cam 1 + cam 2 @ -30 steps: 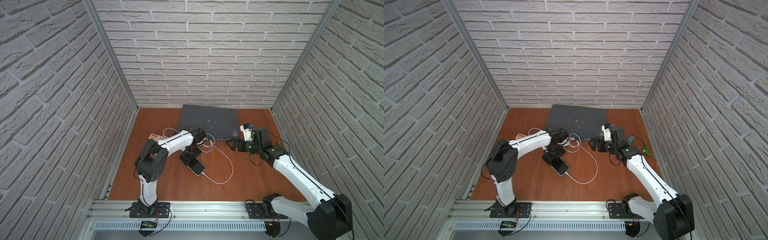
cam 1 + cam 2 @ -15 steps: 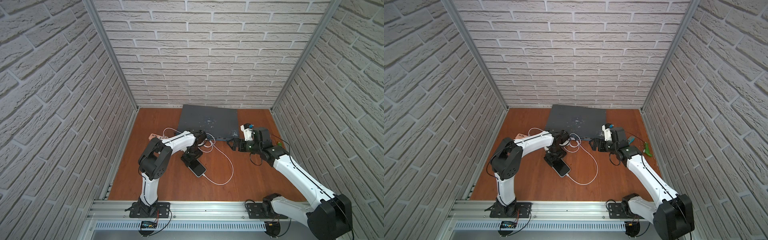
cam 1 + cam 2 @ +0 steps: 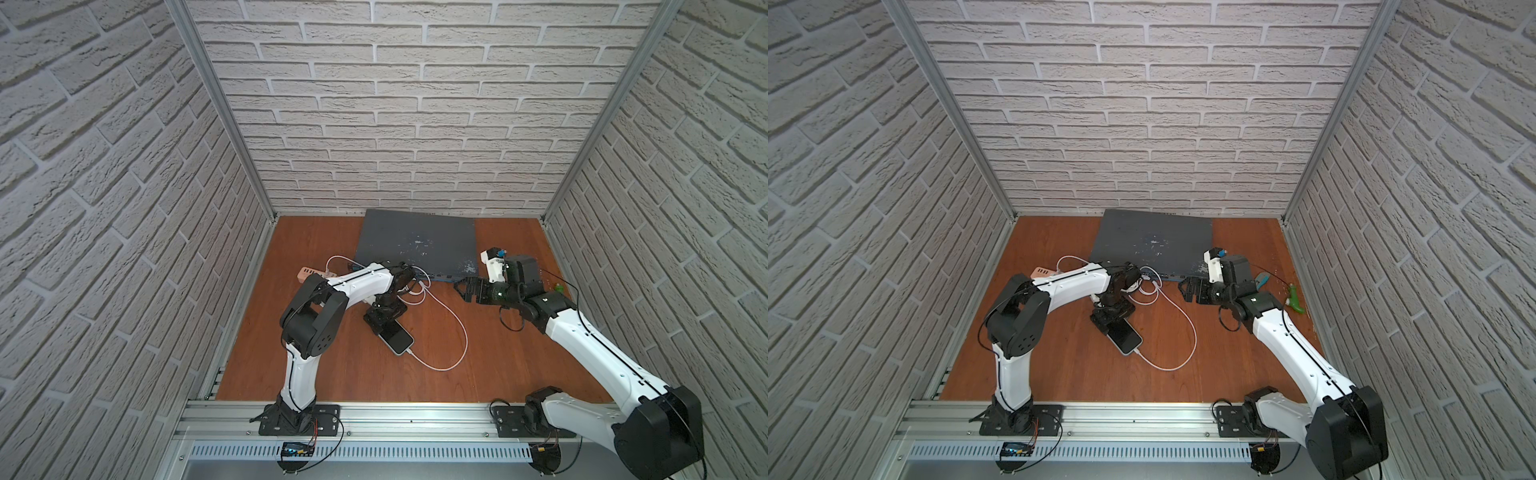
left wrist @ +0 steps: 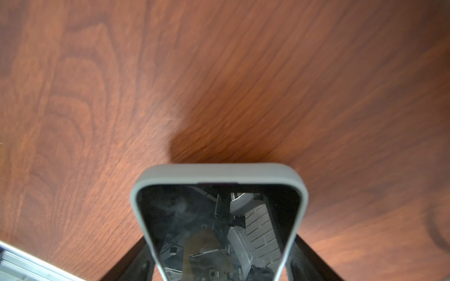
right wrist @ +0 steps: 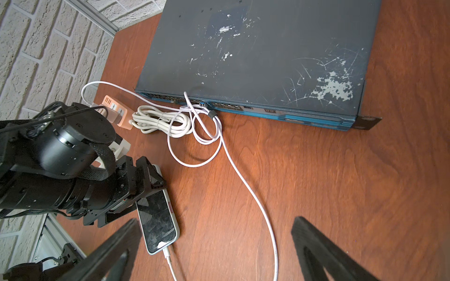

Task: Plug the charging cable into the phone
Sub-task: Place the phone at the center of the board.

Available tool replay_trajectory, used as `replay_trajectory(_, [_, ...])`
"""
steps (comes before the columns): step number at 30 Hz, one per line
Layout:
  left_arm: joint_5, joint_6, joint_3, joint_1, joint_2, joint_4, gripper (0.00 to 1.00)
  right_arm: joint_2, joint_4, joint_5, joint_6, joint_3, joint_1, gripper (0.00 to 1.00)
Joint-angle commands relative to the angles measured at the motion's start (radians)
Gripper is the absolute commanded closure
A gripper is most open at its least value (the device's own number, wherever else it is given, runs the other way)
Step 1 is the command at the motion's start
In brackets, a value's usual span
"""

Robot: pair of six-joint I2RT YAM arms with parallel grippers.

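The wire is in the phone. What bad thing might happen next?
The left jaws hug the sides of the phone. If that arm pulls away without letting go, the phone may drag and the plug of the charging cable might pop out. The cable curves across the table near the right arm's open jaws, which might snag it.

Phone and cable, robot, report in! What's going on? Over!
Left gripper clamped across the phone, right gripper open, empty. Charging cable plug sits in the phone's end. Nothing blocking; bundled cord lies apart by the grey box. Over.
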Motion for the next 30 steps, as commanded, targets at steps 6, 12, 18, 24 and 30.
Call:
replay_trajectory(6, [0.02,0.012,-0.006,-0.006,0.028,-0.013,1.0,0.003,0.029,0.011,-0.015,-0.02,-0.009,0.01])
replay_trajectory(12, [0.026,0.014,-0.013,-0.007,0.039,-0.004,1.0,0.005,0.028,0.016,-0.015,-0.021,-0.009,0.01])
replay_trajectory(18, [0.032,0.013,-0.02,-0.005,0.049,0.006,1.0,0.004,0.024,0.019,-0.016,-0.019,-0.009,0.01])
replay_trajectory(24, [0.039,0.014,-0.029,-0.007,0.05,0.008,0.82,0.009,0.03,0.016,-0.014,-0.02,-0.009,0.01])
replay_trajectory(30, [0.041,0.012,-0.048,-0.005,0.041,0.029,0.18,0.014,0.032,0.013,-0.012,-0.021,-0.009,0.01])
